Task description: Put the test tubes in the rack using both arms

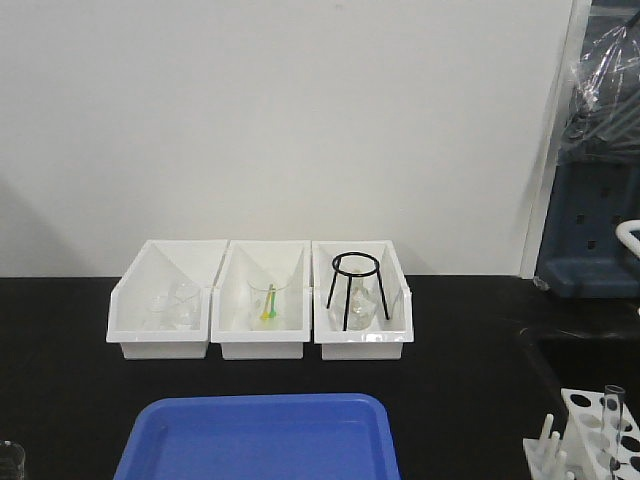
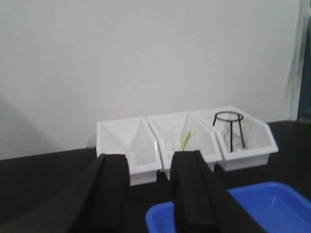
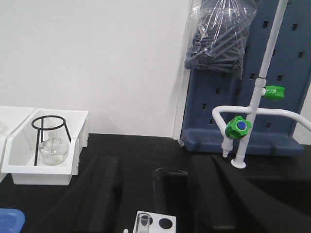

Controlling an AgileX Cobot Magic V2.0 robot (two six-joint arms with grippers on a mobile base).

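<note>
The white rack (image 1: 582, 412) stands at the table's front right corner, with white pegs along its left side. One clear test tube (image 1: 613, 404) stands upright in a hole of it. In the right wrist view, the rack (image 3: 165, 224) and that test tube (image 3: 144, 224) lie at the bottom edge, just below my right gripper (image 3: 154, 164). This gripper is open with nothing between its fingers. My left gripper (image 2: 150, 156) is open and empty too, above the near left corner of the blue tray (image 2: 262, 206). Neither gripper shows in the front view.
Three white slanted bins (image 1: 258, 345) line the back of the black table; the right one holds a black tripod stand (image 1: 356, 288) over a flask. A blue tray (image 1: 260, 440) lies in front. A beaker (image 1: 8, 458) sits front left. A tap (image 3: 239, 127) and blue pegboard (image 3: 286, 63) stand right.
</note>
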